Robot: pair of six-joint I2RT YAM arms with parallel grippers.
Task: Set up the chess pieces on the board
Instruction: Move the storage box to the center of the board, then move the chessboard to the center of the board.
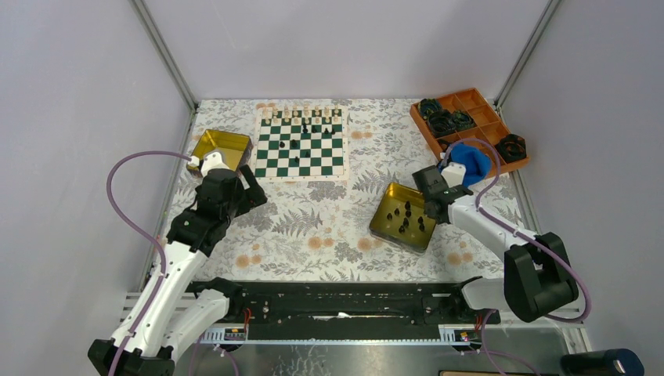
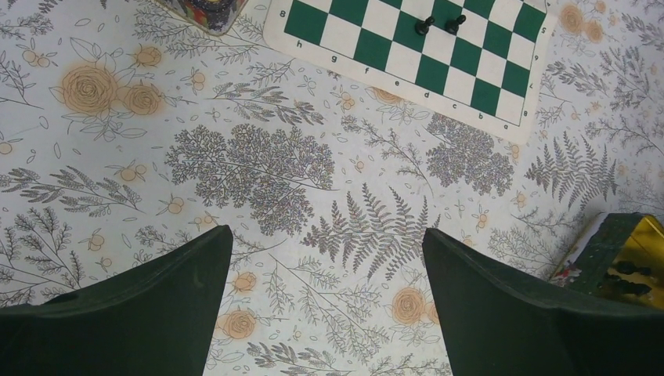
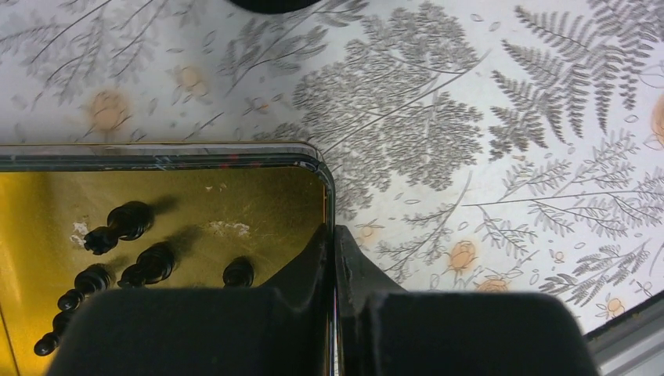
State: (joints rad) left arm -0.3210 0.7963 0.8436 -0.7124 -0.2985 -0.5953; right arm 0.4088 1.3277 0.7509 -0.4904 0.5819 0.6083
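Observation:
The green-and-white board (image 1: 301,177) lies at the back centre, with a row of cream chess pieces (image 1: 301,114) along its far edge and a few black ones (image 1: 305,129) on squares. More black pieces (image 1: 407,219) lie in a gold tin (image 1: 387,225) right of centre. My right gripper (image 1: 433,205) is shut on that tin's right wall; in the right wrist view the fingertips (image 3: 333,231) pinch the rim (image 3: 156,149), with black pieces (image 3: 129,223) inside. My left gripper (image 2: 325,243) is open and empty over the cloth, short of the board's near edge (image 2: 368,72).
A second gold tin (image 1: 219,147) stands left of the board. An orange divided tray (image 1: 470,117) with black rings sits at the back right, with a blue object (image 1: 468,160) next to it. Two black pieces (image 2: 438,25) stand near the board's edge. Grey walls enclose the table.

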